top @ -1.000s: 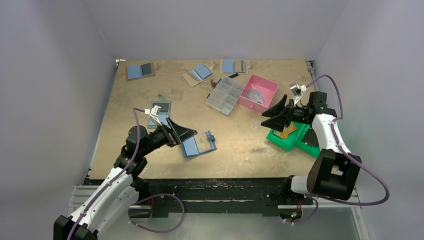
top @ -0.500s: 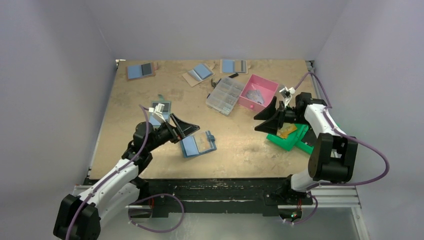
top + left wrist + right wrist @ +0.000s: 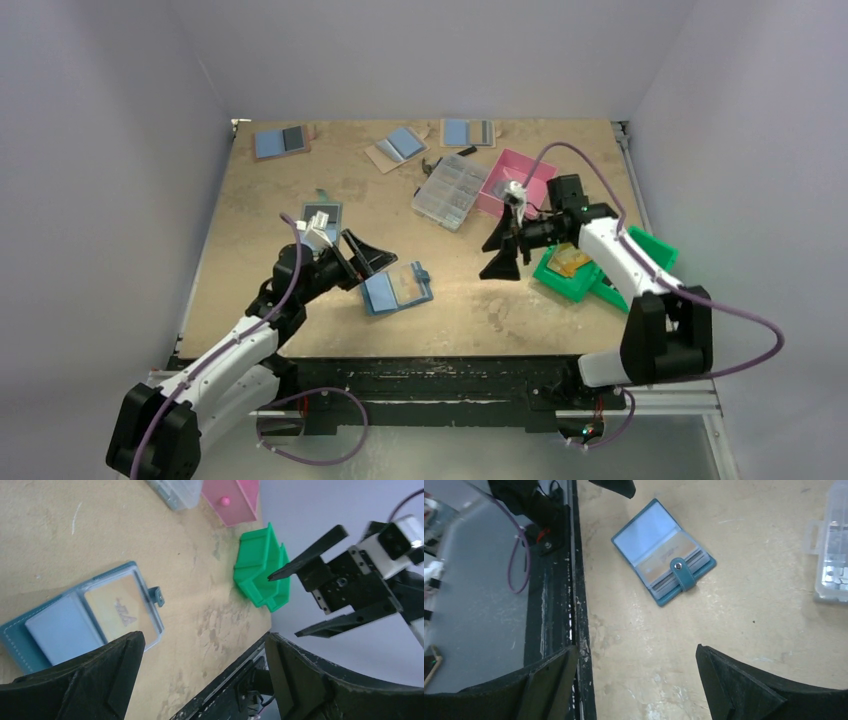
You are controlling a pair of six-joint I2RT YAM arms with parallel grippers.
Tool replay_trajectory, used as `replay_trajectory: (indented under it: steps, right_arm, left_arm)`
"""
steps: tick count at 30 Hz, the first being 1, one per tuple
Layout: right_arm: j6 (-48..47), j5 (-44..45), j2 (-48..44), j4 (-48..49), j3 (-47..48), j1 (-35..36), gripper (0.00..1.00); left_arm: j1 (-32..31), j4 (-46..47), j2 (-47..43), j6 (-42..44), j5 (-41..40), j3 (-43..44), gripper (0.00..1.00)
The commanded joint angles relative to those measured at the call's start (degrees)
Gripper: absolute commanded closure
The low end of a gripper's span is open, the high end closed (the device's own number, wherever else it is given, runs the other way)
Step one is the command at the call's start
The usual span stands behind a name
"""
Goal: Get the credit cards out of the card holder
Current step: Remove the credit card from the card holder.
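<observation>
- Card holder (image 3: pixel 651 535): teal-edged, lying opened flat on the tan table (image 3: pixel 734 625); one half pale blue, the other showing an orange-tan credit card (image 3: pixel 669 550) under a clear sleeve.
- Snap strap (image 3: pixel 683 575): teal, folded over the holder's card-side edge.
- Clear compartment box (image 3: pixel 831 555): right margin, well apart from the holder.
- Black rail (image 3: pixel 576 580) and purple cable (image 3: pixel 516 555): left, past the table edge.
- Right gripper (image 3: pixel 636 650): jaws spread wide, nothing between.

Pale lilac walls (image 3: pixel 420 50) enclose a scuffed tan tabletop (image 3: pixel 260 200)

card holder (image 3: pixel 90 620) corner behind left end effector (image 3: pixel 204 637), clear organizer (image 3: pixel 831 545) cut off
</observation>
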Motion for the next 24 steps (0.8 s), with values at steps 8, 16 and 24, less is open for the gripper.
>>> replay_trajectory:
  steps: [8,16,24]
  right_arm:
    - [36.21,22.04,-4.65,34.87,-4.48,14.66,0.01]
    - [44.11,21.02,-3.24,43.29,-9.92,15.28,0.16]
    - [42.44,21.89,-1.04,40.87,-8.57,15.27,0.19]
  left_arm:
    - [-10.45,-15.27,8.98,9.52,-10.45,11.33,0.18]
    - [-17.13,-30.88,18.44,8.03,-27.06,20.02,0.43]
    - [-23.94,-42.71,31.41,5.18,-36.69,32.12,0.49]
